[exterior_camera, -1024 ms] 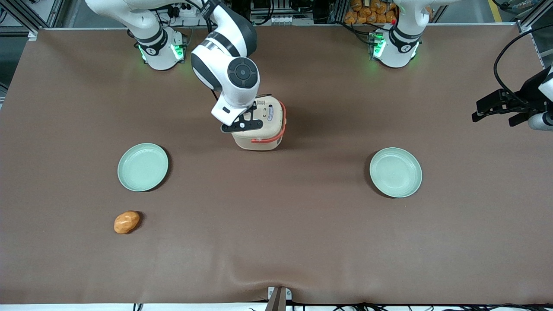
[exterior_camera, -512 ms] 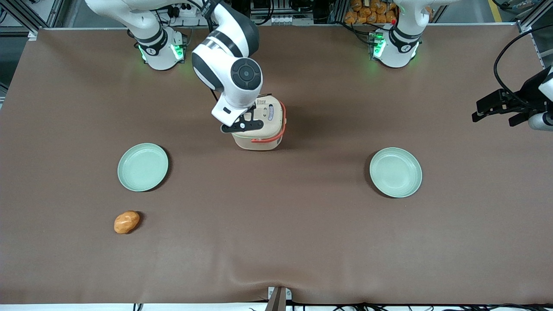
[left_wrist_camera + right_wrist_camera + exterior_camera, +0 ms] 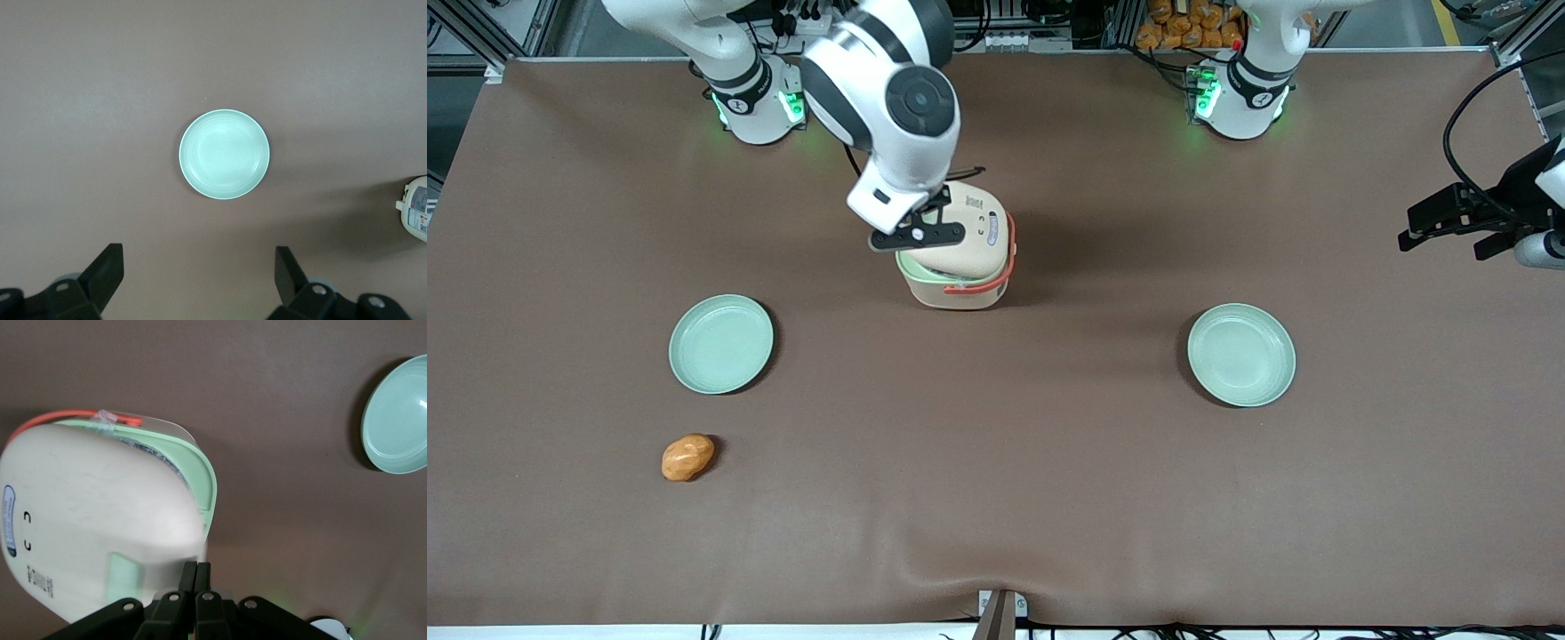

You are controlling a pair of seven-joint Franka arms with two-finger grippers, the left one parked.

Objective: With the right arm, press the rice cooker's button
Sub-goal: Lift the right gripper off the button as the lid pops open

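The cream rice cooker (image 3: pixel 951 292) stands mid-table, its lid (image 3: pixel 971 233) tilted up and showing the pale green rim (image 3: pixel 908 267) beneath. The coral-orange handle (image 3: pixel 997 275) wraps the side nearer the front camera. The right arm's gripper (image 3: pixel 925 217) is shut and empty, just above the raised lid's edge toward the working arm's end. In the right wrist view the closed fingertips (image 3: pixel 189 568) sit at the lid (image 3: pixel 93 513), by its green button patch (image 3: pixel 123 577). The green rim (image 3: pixel 202 475), handle (image 3: pixel 63 419) and oval label (image 3: pixel 9 520) show there too.
Two pale green plates lie nearer the front camera than the cooker, one toward the working arm's end (image 3: pixel 721 344) and one toward the parked arm's end (image 3: pixel 1241 355). An orange-brown lump (image 3: pixel 687 457) lies nearer the camera than the first plate. A plate (image 3: pixel 397 419) shows in the right wrist view.
The cooker's lid has sprung up from closed to tilted open. The right arm has lifted and shifted a little toward the working arm's end, the gripper rising with it.
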